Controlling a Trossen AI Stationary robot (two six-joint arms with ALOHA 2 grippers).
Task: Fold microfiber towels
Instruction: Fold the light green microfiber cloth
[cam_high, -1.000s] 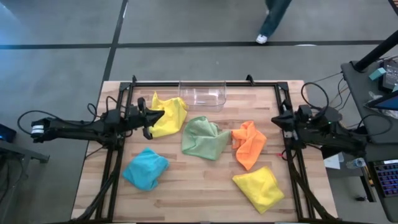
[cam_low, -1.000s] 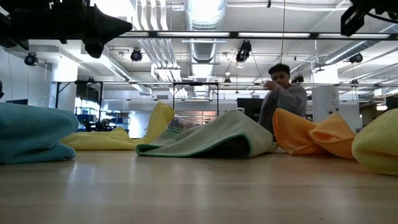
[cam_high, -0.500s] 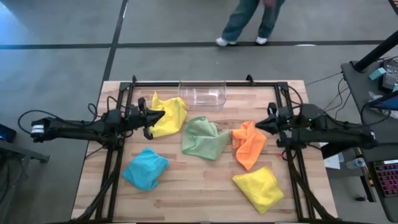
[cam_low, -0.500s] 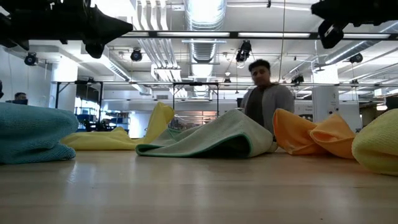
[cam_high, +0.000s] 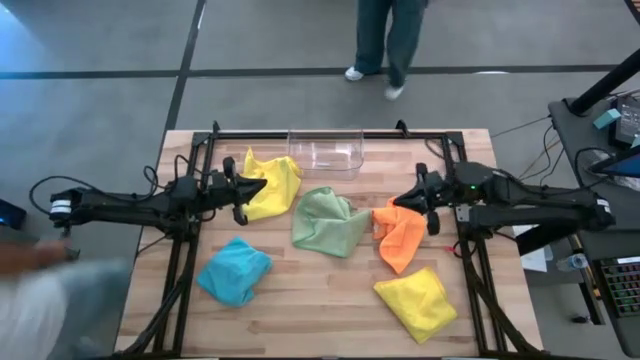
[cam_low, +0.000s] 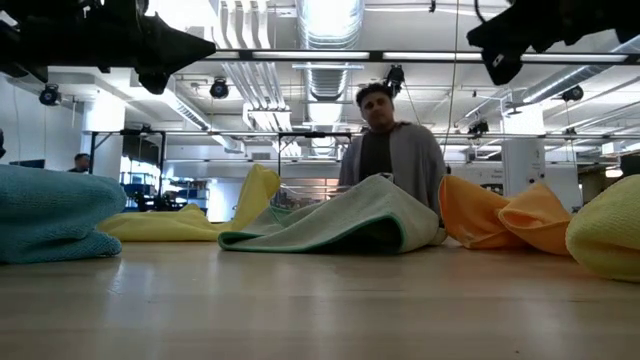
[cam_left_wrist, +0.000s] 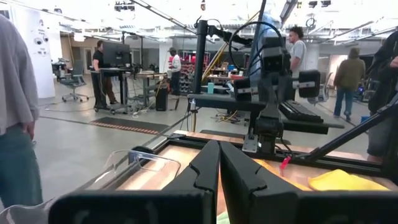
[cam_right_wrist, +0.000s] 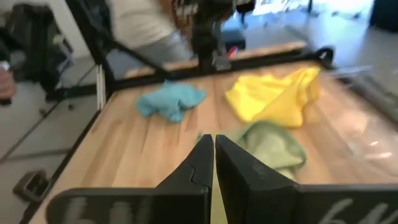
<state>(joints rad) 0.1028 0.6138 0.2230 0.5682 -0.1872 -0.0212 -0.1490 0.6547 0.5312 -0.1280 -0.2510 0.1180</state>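
Overhead, five crumpled towels are lying on a wooden table (cam_high: 330, 300). A yellow towel (cam_high: 272, 184) is sitting near the far left, just left of a clear plastic bin (cam_high: 326, 150). A pale green towel (cam_high: 328, 221) is lying at the centre, an orange towel (cam_high: 400, 232) just to its right, a blue towel (cam_high: 234, 271) at the near left and a second yellow towel (cam_high: 416, 301) at the near right. The left gripper (cam_high: 259, 184) is hanging over the first yellow towel's left edge, jaws together, holding nothing. The right gripper (cam_high: 399, 201) is hanging over the orange towel's far edge, jaws together and empty. A person (cam_high: 385, 40) is walking on the floor beyond the table.

At table height, all five towels are resting in soft heaps, with both arms hanging dark overhead and the person standing behind the green towel.

Looking along the left wrist, its two fingers (cam_left_wrist: 234, 174) are pressing together, pointing across at the right arm.

Looking along the right wrist, its fingers (cam_right_wrist: 231, 168) are likewise touching, with the green, yellow and blue towels lying ahead.
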